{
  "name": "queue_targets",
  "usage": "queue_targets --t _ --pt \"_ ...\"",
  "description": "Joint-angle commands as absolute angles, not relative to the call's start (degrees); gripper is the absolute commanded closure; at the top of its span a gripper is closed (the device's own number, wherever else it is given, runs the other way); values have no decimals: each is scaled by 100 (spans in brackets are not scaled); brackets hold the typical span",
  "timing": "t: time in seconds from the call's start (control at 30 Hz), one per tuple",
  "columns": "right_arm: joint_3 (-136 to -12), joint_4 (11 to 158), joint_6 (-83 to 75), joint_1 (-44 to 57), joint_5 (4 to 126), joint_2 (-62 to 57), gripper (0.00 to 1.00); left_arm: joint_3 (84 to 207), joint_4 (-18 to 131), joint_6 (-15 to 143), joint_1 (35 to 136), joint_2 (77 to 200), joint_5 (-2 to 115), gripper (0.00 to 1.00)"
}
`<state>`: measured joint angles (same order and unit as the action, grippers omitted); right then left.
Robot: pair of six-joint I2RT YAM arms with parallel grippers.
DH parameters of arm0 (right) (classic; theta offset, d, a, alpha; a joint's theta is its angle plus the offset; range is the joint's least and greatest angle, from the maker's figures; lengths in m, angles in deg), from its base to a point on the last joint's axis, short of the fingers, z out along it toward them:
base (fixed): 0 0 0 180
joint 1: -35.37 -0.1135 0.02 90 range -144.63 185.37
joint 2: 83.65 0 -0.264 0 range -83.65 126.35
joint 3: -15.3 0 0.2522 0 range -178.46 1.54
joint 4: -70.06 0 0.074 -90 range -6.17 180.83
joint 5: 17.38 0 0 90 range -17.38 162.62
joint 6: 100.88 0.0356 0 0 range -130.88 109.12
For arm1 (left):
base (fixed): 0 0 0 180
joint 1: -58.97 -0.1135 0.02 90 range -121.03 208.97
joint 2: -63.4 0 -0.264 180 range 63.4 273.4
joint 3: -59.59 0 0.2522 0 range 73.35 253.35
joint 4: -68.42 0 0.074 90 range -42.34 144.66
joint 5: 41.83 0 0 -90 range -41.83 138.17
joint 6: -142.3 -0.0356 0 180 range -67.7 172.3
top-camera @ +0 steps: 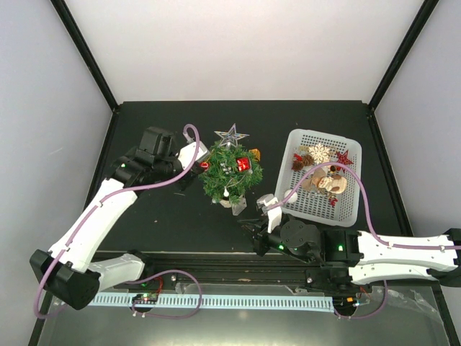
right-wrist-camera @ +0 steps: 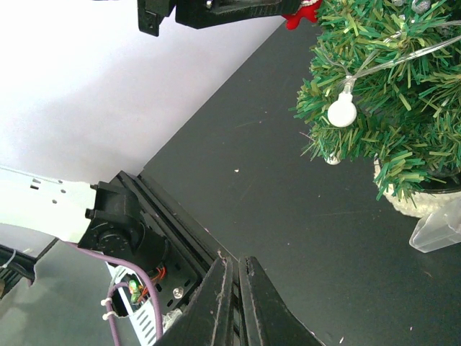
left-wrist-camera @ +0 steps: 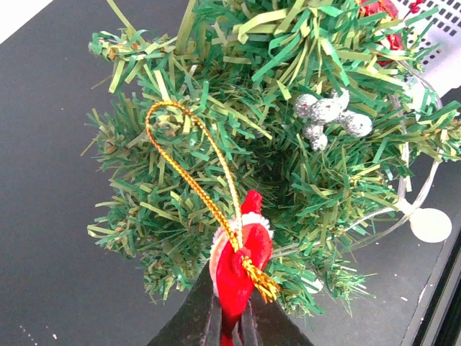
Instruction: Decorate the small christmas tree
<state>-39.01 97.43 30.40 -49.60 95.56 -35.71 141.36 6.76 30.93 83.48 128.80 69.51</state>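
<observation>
Two arms, one tree [top-camera: 229, 176] and one basket [top-camera: 320, 132] are on my screen. The tree stands upright about mid-table [top-camera: 155, 216]. Bare black surface lies to its left, behind it, and in front down to the rail [top-camera: 216, 261]. The basket sits apart to its right, close to the table's right edge, so room is tightest on that side. My left claw [left-wrist-camera: 230, 321] is at the tree's left flank, clamped on one red ornament [left-wrist-camera: 243, 256] held close against the lower branches; I cannot tell whether it touches them. My right claw [right-wrist-camera: 236, 288] hangs low in front of the tree near the rail, fingers together with nothing between them. From above I count one silver star [top-camera: 231, 135] on the tip and one red box [top-camera: 243, 163] in the branches. The basket's pieces are heaped, at least five, and too tangled to count exactly. Only the left wrist view shows one gold loop [left-wrist-camera: 191, 162] rising from the ornament in front of the needles, and one cluster of silver berries [left-wrist-camera: 328, 115]. The right wrist view shows the white pot [right-wrist-camera: 407, 203] on the table, with one clear piece [right-wrist-camera: 441, 229] just beside it. One white disc [right-wrist-camera: 342, 113] on a thin wire appears in both wrist views; from above I can't make it out.
</observation>
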Motion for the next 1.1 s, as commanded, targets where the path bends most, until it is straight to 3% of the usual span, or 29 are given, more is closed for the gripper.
queue_targets --t 0.0,1.07 --pt "-3845 9565 3128 -4940 9610 -3654 92 14125 758 2998 8438 12954 6712 98" --pt "-3845 9570 3140 -4940 9600 -3649 92 14624 609 3064 8581 13440 6483 98"
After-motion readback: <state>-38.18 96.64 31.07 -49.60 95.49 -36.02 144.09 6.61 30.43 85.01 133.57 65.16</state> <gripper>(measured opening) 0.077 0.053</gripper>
